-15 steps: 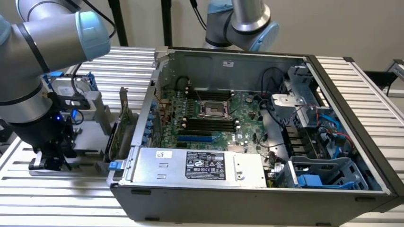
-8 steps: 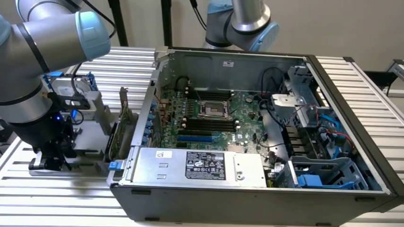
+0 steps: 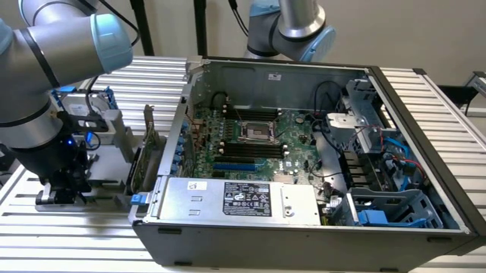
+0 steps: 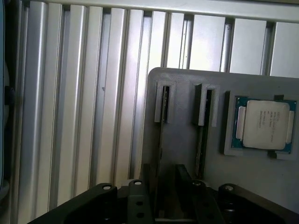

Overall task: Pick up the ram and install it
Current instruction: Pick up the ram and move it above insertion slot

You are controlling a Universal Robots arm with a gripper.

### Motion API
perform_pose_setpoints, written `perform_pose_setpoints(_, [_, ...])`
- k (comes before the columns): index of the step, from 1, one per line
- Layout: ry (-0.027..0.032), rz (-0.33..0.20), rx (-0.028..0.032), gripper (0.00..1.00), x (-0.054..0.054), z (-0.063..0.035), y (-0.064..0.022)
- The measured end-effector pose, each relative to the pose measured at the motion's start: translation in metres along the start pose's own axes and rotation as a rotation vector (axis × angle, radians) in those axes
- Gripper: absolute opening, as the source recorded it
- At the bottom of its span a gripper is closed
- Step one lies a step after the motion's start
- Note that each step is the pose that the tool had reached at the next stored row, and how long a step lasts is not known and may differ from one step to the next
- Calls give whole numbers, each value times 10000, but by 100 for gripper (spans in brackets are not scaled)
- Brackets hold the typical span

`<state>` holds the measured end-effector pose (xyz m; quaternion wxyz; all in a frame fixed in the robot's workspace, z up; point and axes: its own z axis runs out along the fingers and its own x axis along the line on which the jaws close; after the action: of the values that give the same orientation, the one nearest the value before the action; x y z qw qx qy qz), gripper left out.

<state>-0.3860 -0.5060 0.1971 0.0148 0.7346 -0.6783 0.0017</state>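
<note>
My gripper [image 4: 167,198] has matte black fingers [image 4: 140,205] and hangs low over a flat grey moulded holder plate [image 4: 182,140] on the ribbed aluminium table [image 4: 93,93]. The fingers stand apart with a narrow gap and clamp nothing. The near end of the ram [image 4: 161,116] lies between them; touching or not, I cannot tell.

Ram: a thin stick with a greenish edge, standing on its long edge in a raised-walled slot of the plate, thin edge toward my wrist camera. Its long axis runs parallel to the table ribs and points away from my fingers.

The neighbouring slot holds a second thin stick [image 4: 203,116], lying the same way. Just past it, a shallow square recess holds a square processor [image 4: 265,123], dull silver lid on green board.

Exterior view: I work at nine o'clock from the open grey steel computer case [image 3: 304,242]. A green motherboard [image 3: 292,139] lies flat inside, with long black memory slots [image 3: 247,149] near its centre.
</note>
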Motion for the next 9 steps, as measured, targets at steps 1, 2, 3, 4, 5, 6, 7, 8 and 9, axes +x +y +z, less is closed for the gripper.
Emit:
perform_pose_setpoints(1, [0,0,0,33,1,0,0])
perform_pose_setpoints(2, [0,0,0,33,2,0,0])
perform_pose_setpoints(3, [0,0,-1,33,5,0,1])
perform_pose_setpoints(4, [-2,-1,0,33,10,1,1])
perform_pose_setpoints(5, [-7,-2,1,33,16,1,1])
perform_pose_setpoints(6, [-19,-1,1,33,25,1,2])
perform_pose_setpoints(7, [-42,-1,3,33,34,1,3])
perform_pose_setpoints(8, [-70,-2,6,33,41,1,3])
perform_pose_setpoints(9, [-99,-2,8,33,45,1,4])
